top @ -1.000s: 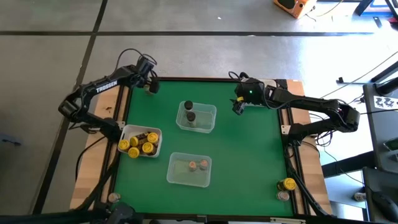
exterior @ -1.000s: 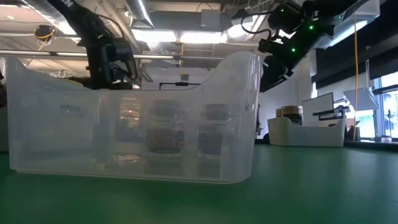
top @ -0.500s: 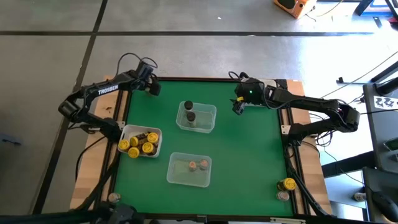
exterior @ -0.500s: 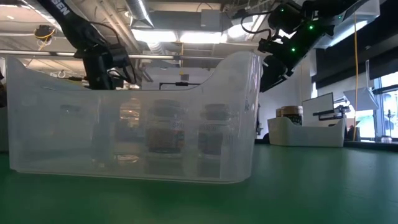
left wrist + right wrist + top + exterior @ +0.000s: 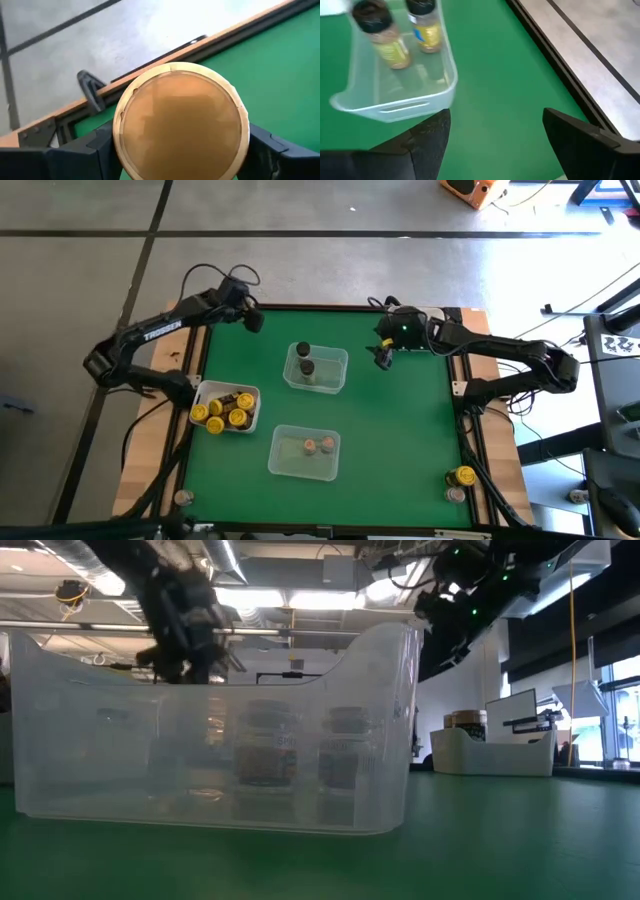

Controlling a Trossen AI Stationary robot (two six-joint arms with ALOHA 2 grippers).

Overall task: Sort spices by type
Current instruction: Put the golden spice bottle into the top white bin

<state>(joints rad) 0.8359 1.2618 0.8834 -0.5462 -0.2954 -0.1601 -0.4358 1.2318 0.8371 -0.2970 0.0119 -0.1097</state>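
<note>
— What's on your green desk (image 5: 400,430)?

— Four containers: a clear tub (image 5: 316,367) at centre with two black-lidded jars (image 5: 304,358), another tub (image 5: 304,452) at 6 o'clock with two pinkish-lidded jars (image 5: 318,446), a white tray (image 5: 226,407) of yellow- and dark-lidded jars at 9, another white tray at the far right corner.

— And your grippers?

— Your left gripper (image 5: 250,318), at 11 o'clock, has its fingers (image 5: 85,150) clamped on a tan-lidded jar (image 5: 180,125). Your right gripper (image 5: 384,356), at 1 o'clock, hovers with fingers (image 5: 427,137) spread, holding nothing.

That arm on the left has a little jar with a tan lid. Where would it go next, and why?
Probably toward one of the containers. The left gripper holds the tan-lidded jar over the table's far left corner, away from any container. The far tub holds two black-lidded jars; the near tub holds pinkish-brown lids. I cannot tell which container it suits.
</note>
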